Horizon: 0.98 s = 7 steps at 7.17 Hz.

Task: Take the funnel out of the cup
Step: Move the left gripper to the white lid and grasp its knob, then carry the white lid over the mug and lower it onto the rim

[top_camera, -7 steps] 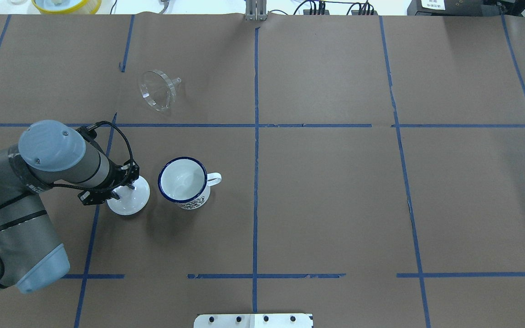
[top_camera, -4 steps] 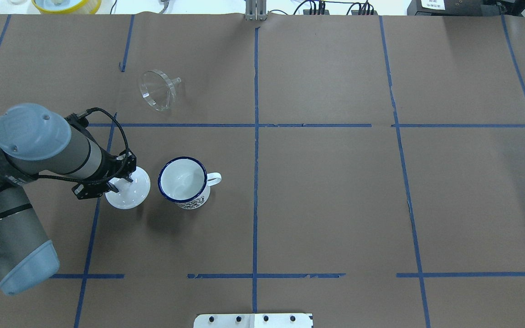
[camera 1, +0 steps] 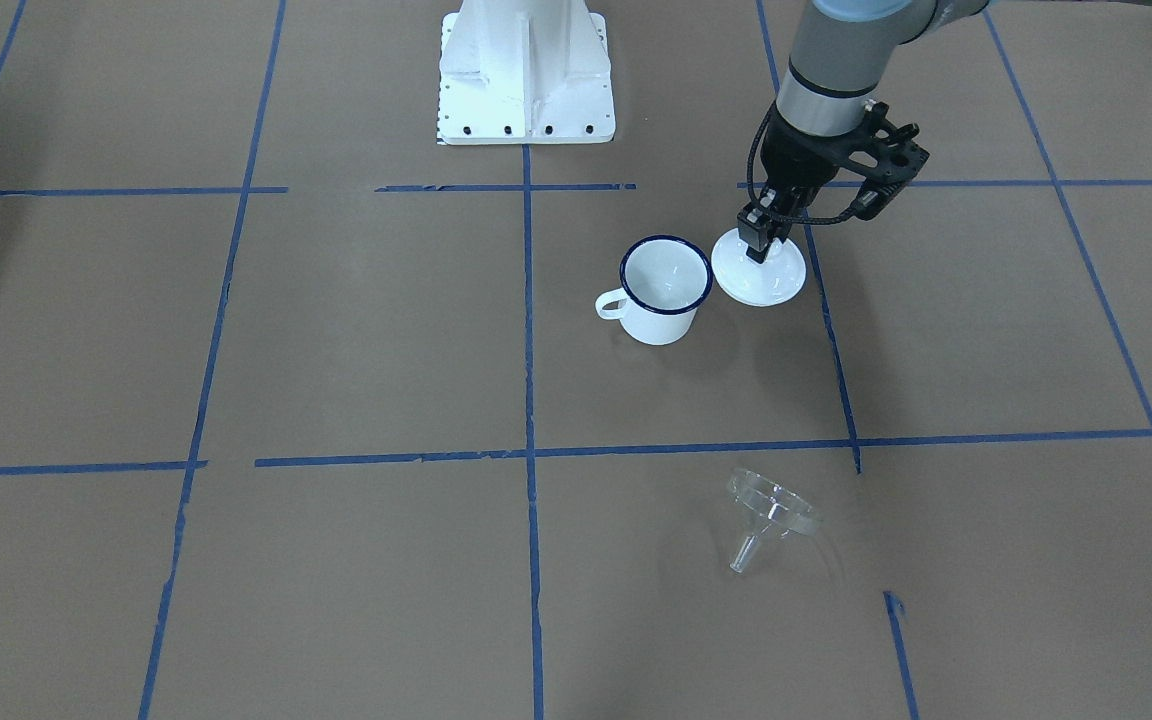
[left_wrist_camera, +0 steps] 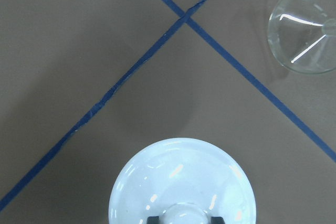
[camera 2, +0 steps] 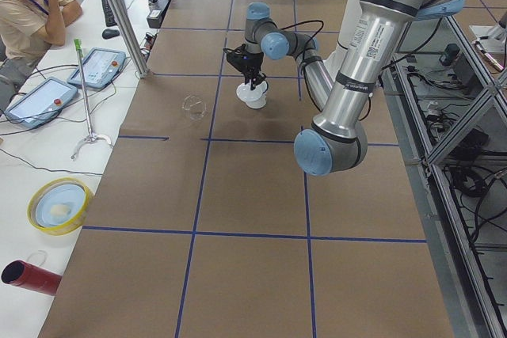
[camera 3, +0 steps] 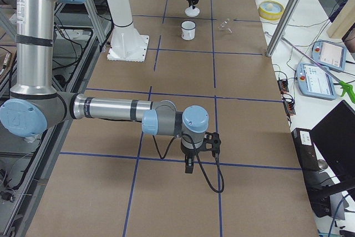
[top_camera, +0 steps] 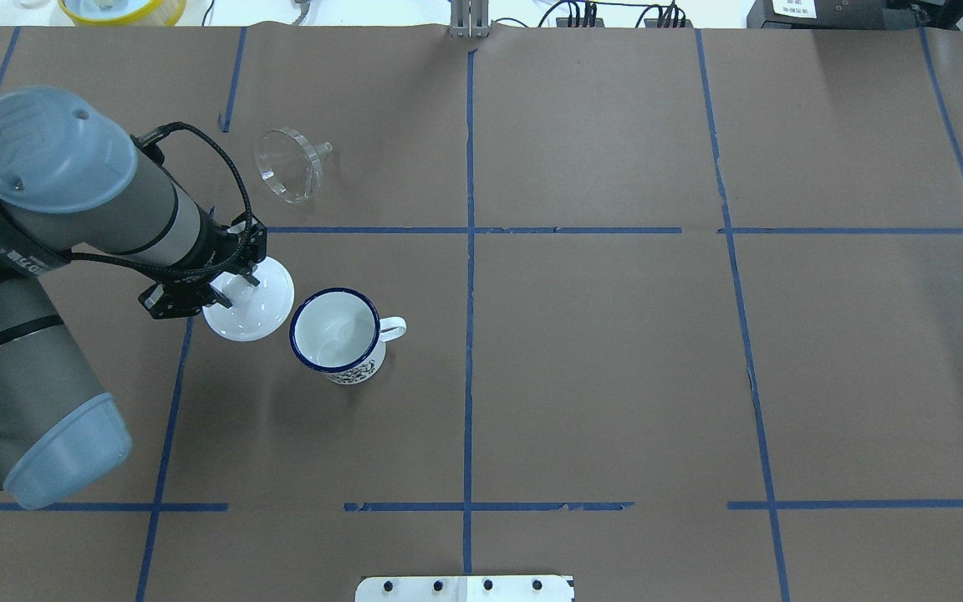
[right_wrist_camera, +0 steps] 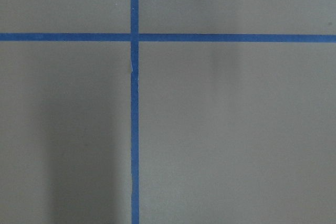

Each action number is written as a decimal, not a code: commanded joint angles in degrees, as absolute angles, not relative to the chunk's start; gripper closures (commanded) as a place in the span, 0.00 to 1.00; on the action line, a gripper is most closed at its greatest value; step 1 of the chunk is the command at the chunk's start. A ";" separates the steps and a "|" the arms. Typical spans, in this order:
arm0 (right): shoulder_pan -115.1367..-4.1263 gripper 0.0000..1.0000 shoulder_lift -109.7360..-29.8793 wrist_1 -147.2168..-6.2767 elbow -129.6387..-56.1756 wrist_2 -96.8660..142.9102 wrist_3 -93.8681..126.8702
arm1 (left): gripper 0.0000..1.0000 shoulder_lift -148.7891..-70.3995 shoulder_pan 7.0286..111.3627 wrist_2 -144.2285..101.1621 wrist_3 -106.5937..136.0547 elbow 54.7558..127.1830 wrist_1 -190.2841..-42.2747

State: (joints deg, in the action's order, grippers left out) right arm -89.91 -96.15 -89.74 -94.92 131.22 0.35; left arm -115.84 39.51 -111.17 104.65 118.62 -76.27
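I see the clear plastic funnel [top_camera: 287, 165] on the table [top_camera: 615, 376], well beyond the white enamel cup [top_camera: 337, 334]; the white knobbed lid [top_camera: 260, 305] is just left of it.

Lit brightly and evenly from overhead. Threw only soft, blurred shadows on the brown paper [top_camera: 615, 376] beside the cup [top_camera: 336, 333]. Showed small white glints on the glossy lid [left_wrist_camera: 181, 177] and thin bright streaks in the funnel [left_wrist_camera: 307, 27]. Looked sharp in every view, with a dim patch in the right wrist view.

My overhead and front views face each other, sharing the cup [top_camera: 336, 333]; wrist views stare straight down, close.
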 commanded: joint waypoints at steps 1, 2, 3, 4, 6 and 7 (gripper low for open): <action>-89.91 0.00 -96.15 -89.74 -94.92 131.22 0.35 | 1.00 -120.04 38.85 -112.32 107.38 115.51 -73.83; -89.91 0.00 -96.15 -89.74 -94.92 131.22 0.35 | 1.00 -122.67 37.80 -112.32 107.66 112.36 -73.74; -89.91 0.00 -96.15 -89.74 -94.92 131.22 0.35 | 1.00 -123.83 37.01 -112.32 107.75 111.02 -73.74; -89.91 0.00 -96.15 -89.74 -94.92 131.22 0.35 | 1.00 -124.27 36.48 -112.24 107.75 110.83 -73.65; -89.91 0.00 -96.15 -89.74 -94.92 131.22 0.35 | 1.00 -124.63 35.78 -112.24 109.16 110.13 -73.74; -89.91 0.00 -96.15 -89.74 -94.92 131.22 0.35 | 1.00 -124.72 35.34 -112.15 109.25 110.04 -73.83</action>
